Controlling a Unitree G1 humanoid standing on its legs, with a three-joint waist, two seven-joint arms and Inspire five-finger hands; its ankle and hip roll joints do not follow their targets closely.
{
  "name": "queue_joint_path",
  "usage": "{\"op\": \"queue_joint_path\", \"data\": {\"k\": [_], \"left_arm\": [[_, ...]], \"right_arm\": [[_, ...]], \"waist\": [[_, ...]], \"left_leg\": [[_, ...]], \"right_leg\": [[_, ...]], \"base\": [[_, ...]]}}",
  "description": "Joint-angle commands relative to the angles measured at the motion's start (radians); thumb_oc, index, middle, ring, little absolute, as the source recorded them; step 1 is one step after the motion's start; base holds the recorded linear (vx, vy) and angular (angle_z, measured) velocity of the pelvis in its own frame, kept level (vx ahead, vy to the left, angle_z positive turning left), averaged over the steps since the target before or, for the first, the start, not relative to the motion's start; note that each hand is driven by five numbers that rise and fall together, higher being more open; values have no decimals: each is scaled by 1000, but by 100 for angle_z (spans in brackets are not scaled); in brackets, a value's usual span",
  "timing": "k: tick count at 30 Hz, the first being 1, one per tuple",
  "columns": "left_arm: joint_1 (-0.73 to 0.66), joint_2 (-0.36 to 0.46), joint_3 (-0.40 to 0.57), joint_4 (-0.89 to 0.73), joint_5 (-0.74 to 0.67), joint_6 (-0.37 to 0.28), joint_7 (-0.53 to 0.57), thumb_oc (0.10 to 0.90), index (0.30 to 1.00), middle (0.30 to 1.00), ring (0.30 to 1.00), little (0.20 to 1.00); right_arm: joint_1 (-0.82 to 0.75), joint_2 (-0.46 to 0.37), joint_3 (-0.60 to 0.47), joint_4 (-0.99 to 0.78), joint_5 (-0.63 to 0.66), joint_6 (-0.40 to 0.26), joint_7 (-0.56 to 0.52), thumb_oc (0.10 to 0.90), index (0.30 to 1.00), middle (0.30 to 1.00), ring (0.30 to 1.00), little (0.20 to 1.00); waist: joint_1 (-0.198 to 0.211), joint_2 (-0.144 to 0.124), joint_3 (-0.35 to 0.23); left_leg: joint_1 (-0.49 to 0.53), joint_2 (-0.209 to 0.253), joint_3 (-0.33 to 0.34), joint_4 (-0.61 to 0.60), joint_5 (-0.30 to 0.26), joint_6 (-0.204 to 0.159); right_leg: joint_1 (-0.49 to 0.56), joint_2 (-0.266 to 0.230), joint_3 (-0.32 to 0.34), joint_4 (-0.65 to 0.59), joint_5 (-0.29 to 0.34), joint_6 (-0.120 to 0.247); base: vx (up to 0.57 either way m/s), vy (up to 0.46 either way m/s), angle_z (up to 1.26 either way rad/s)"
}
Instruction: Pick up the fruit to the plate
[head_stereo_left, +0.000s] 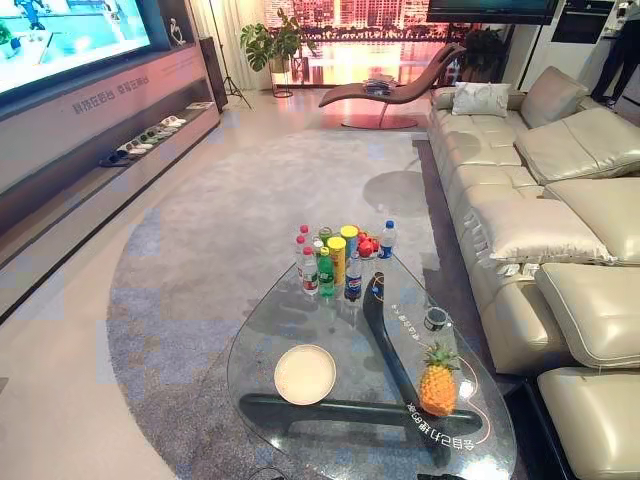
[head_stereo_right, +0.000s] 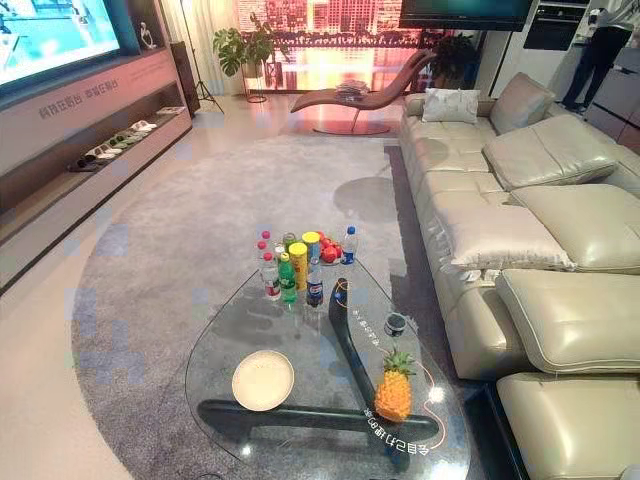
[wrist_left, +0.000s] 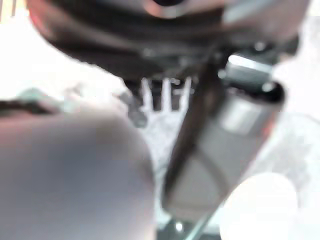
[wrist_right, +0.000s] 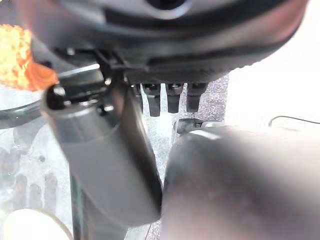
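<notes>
Where the glass table (head_stereo_left: 262, 338) curves round at its near right side, I see the pineapple (head_stereo_left: 437, 385) standing upright. Its long axis is vertical, with the green crown pointing straight up and the base on the glass. The plate (head_stereo_left: 304, 373), round and pale, lies flat on the near left part of the table, well apart from the pineapple and with nothing on it. At the far end stands a cluster of bottles (head_stereo_left: 326, 268). Red fruit (head_stereo_left: 366, 245) lies just behind them, too small for me to name. A small dark round thing (head_stereo_left: 435, 319) sits beyond the pineapple, near the right edge.

Right hand (wrist_right: 107, 150): in its wrist view the fingers hang straight in a row and the thumb stands apart. It holds nothing. The pineapple shows past it as an orange patch.

Left hand (wrist_left: 217, 140): the view is blurred, but the fingers read as straight and I see nothing held.

A cream sofa (head_stereo_left: 560, 230) runs along the right of the table, and a grey rug (head_stereo_left: 200, 230) lies under it.
</notes>
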Motion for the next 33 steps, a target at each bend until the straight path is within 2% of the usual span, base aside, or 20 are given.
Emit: {"op": "queue_joint_path", "data": {"k": [1,7,18,24,33], "left_arm": [[-89,-26,-7,52,-6,27,-40,800,900,900,900,900],[-83,-23,-2,47,-23,2,-65,800,900,900,900,900],[-83,-26,-1,49,-17,-20,-28,800,900,900,900,900],[-81,-24,7,50,-6,-43,27,800,900,900,900,900],[-76,-16,17,47,5,-45,32,800,900,900,900,900]], "right_arm": [[-3,28,44,66,-29,13,-6,800,900,900,900,900],[-1,24,39,65,-35,15,-4,800,900,900,900,900],[-3,23,38,72,-33,12,-7,800,900,900,900,900],[-1,19,33,79,-48,-12,-48,800,900,900,900,900],[4,5,-2,76,-4,-38,-130,800,900,900,900,900]], "waist": [[15,-29,14],[16,-29,15],[16,-28,20],[16,-28,28],[9,-32,62]], "left_leg": [[29,-20,13,0,-80,-8],[30,-19,13,0,-80,-9],[26,-20,13,0,-76,-9],[22,-21,11,0,-73,-8],[10,-19,22,7,-71,-3]], "right_leg": [[7,-69,-27,4,4,74],[7,-69,-28,4,5,75],[5,-68,-25,4,7,74],[0,-69,-21,4,11,76],[-14,-68,-15,14,12,74]], "base": [[70,55,-15],[0,0,0],[0,0,0],[0,0,0],[0,0,0]]}}
